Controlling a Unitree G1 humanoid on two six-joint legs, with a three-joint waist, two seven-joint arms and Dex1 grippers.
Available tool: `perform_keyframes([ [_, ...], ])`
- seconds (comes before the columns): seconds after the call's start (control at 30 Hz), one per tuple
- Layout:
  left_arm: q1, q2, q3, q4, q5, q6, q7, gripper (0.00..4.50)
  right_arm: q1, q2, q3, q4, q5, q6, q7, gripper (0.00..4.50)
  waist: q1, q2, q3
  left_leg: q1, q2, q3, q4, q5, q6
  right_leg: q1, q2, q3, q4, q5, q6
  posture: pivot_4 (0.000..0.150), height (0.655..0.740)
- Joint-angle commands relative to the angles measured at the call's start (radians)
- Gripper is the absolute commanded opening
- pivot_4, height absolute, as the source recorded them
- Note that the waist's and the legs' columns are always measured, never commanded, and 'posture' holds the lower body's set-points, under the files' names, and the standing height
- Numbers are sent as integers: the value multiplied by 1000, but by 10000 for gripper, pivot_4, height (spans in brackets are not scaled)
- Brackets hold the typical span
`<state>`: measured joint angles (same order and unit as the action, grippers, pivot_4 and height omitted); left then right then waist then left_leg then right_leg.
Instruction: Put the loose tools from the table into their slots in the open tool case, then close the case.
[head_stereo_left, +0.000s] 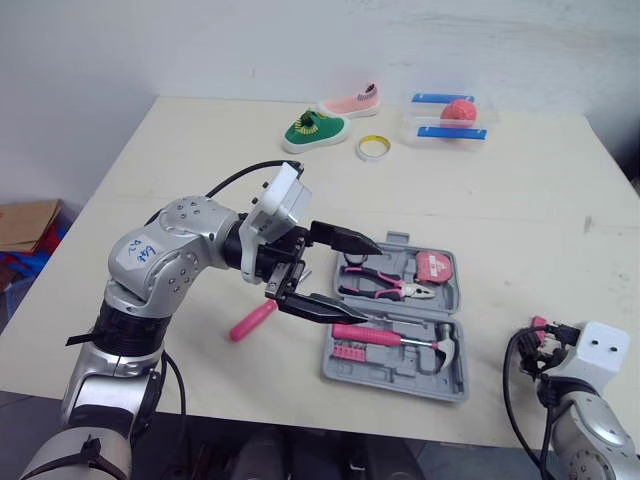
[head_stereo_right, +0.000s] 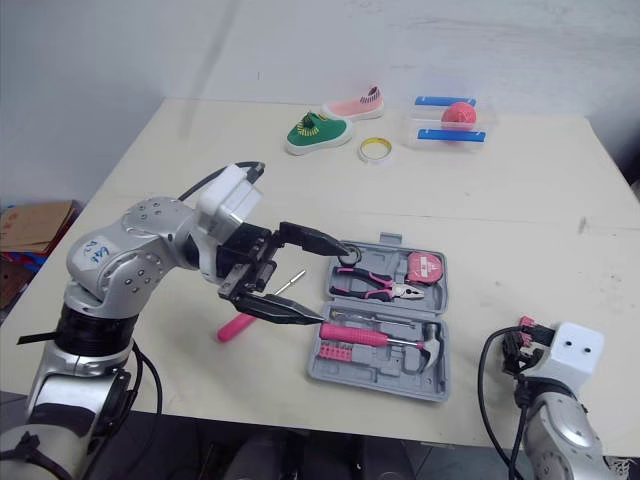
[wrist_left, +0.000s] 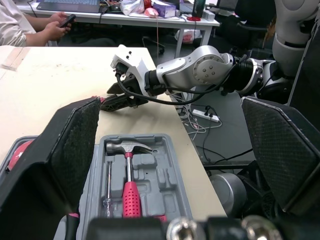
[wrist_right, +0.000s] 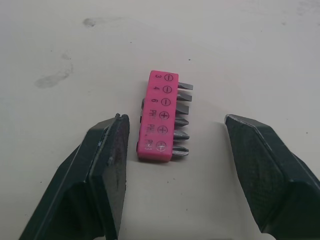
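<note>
Left gripper (head_stereo_left: 362, 280) gapes empty over the tool case (head_stereo_left: 395, 378); hammer (head_stereo_left: 368, 335) and pliers (head_stereo_left: 385, 285) sit inside, pink screwdriver (head_stereo_left: 252, 321) lies beside it, unstowed.

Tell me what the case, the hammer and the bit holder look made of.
Tool case: matt grey plastic, judging by its moulded slots. Hammer: shiny metal head; pink grip, plastic or rubber. Bit holder: smooth pink plastic, probably; its bits look steel.

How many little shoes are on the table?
2. A green shoe lies at the far side of the table, beside the tape roll. A pink shoe lies just beyond it, nearer the wall. None looks hidden.
</note>
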<state>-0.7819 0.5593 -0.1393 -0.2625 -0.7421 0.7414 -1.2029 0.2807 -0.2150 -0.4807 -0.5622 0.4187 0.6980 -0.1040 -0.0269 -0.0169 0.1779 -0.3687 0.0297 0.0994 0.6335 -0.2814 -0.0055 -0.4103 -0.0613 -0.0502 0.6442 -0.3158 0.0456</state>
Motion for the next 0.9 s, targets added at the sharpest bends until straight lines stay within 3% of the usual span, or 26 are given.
perform_keyframes([
  [0.03,-9,-1,3,-8,8,-21,-6,45000,7,10,-27,4,-15,7,-14,26881,0,0,0,0,0,0,0,0,0,0,0,0,0,0,0,1500,7304],
  [0.07,-5,1,3,-7,11,-24,-8,45000,7,5,-36,-5,-11,10,-12,24701,1,0,0,0,0,0,0,0,0,0,0,0,0,0,0,1500,7304],
  [0.47,1,5,4,-2,30,-40,-17,45000,-5,-16,-75,37,7,25,44,24701,-1,-1,1,0,0,0,-1,0,0,0,0,0,-1,0,0,1500,7304],
  [0.9,0,-1,6,-6,39,-39,-9,45000,31,-132,-89,87,65,30,255,24701,0,-6,4,0,0,0,-1,0,1,0,0,0,-1,0,0,1500,7304],
])
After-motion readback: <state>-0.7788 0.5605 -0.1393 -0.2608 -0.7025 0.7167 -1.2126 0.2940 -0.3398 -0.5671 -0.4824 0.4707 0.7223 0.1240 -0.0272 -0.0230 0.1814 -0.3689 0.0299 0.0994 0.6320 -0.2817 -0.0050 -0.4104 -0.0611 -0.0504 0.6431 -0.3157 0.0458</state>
